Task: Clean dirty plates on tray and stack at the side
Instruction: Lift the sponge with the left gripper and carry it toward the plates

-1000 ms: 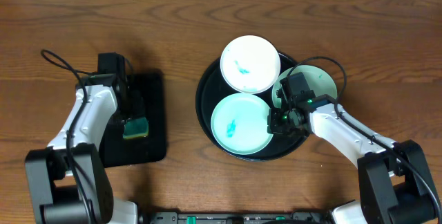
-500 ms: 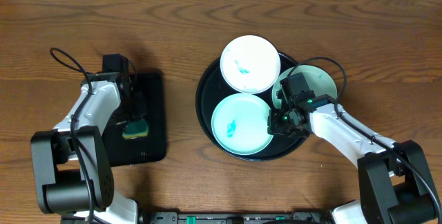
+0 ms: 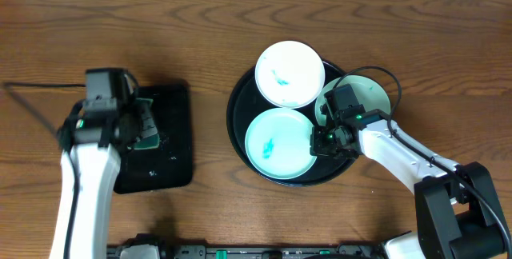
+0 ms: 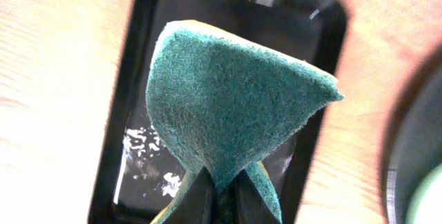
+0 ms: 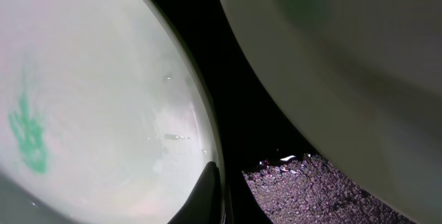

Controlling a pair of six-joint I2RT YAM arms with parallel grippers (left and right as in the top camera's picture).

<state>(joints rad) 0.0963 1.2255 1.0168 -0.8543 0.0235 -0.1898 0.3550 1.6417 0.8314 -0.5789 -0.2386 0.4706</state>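
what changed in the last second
The left gripper has lifted the green sponge, pinched between its fingers, off the small black tray, and the left arm has risen toward the overhead camera. The right gripper stays at the rim of the front plate. The other plates and the round tray have not moved.

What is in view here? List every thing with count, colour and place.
round tray: 1, glossy black, right of centre
plates: 3, white to pale mint, on the round tray; two show teal smears
rectangular tray: 1, black, left
sponge: 1, green over yellow, held above the rectangular tray
table: 1, brown wood
left gripper: 1, black, shut on the sponge
right gripper: 1, black, at one smeared plate's rim
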